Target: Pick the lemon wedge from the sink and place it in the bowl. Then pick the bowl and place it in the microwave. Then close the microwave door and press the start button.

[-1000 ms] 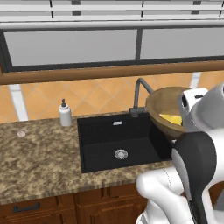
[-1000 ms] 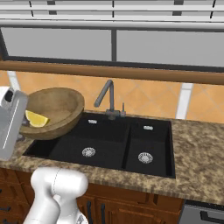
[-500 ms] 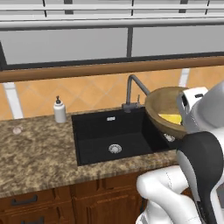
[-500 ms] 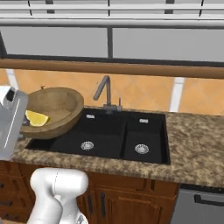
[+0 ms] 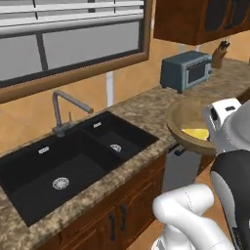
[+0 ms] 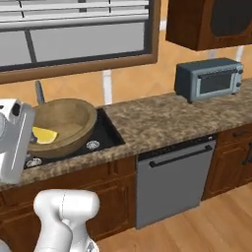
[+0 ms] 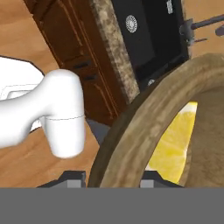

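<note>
My gripper [image 5: 211,138] is shut on the near rim of the tan wooden bowl [image 5: 184,122] and holds it in the air above the counter's front edge, right of the sink [image 5: 73,163]. The yellow lemon wedge [image 5: 196,133] lies inside the bowl. From the right base view the bowl [image 6: 66,123] hangs in front of the sink [image 6: 101,137], with the lemon wedge [image 6: 44,135] by my gripper [image 6: 28,142]. In the hand view the gripper [image 7: 111,177] straddles the bowl rim [image 7: 140,122], the lemon wedge [image 7: 175,144] just beyond. The microwave and its door are out of view.
A grey toaster oven [image 6: 209,78] stands on the granite counter [image 6: 162,115] to the right, with a knife block [image 5: 219,54] behind it. A steel dishwasher [image 6: 174,177] sits under the counter. The faucet [image 5: 63,110] rises behind the sink. Dark cabinets [image 5: 195,17] hang above.
The whole picture has shifted: the base has moved right, so the sink slid left and the toaster oven and dishwasher came into view. The bowl stays in my gripper with the lemon wedge inside.
</note>
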